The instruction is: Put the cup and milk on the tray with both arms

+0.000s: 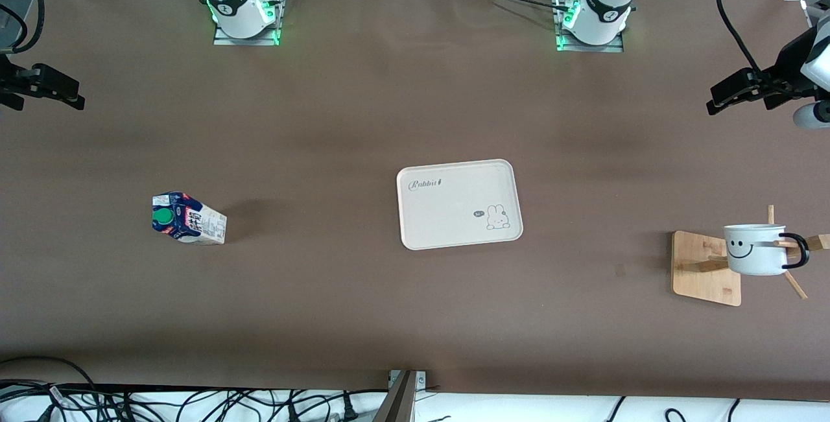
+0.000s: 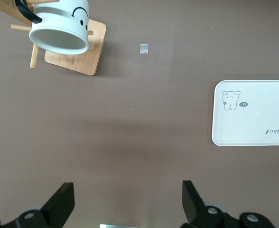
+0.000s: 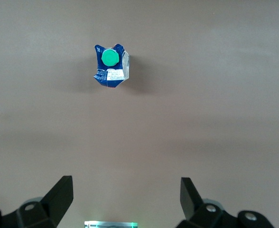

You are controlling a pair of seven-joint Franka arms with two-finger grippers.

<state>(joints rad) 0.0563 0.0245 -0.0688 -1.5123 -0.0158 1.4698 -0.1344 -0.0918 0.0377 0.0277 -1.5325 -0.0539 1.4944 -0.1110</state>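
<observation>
Rack: wooden rack [image 1: 705,269] with its square base is what you have lowest in the front view, near the surface edge at the left arm's end; its pegs stick out sideways and upward.
Cup: you see the white cup [image 1: 755,249] hanging on that rack by its black loop handle, smiley face toward the front camera; in the left wrist view its open mouth [image 2: 59,42] faces the lens. It is well apart from the tray.
Milk: your milk carton [image 1: 188,218] stands on the surface toward the right arm's end, green cap up on the dark blue top, about as near the front camera as the tray and well apart from it. The right wrist view looks straight down onto its cap [image 3: 110,57].
Tray: the cream tray [image 1: 459,203] lies flat at the middle of the surface, "Rabbit" lettering at one corner and the rabbit drawing at the corner diagonal to it; nothing sits on it.
Left pincer: your left pincer [image 1: 736,93] hangs in the air over the surface edge at the left arm's end; both black fingers [image 2: 63,202] are spread wide and hold nothing.
Right pincer: your right pincer [image 1: 57,88] hangs over the surface edge at the right arm's end; its fingers [image 3: 61,194] are spread wide too, with bare surface between them.
Speck: one small pale speck [image 2: 144,48] lies on the surface near the rack's base.
</observation>
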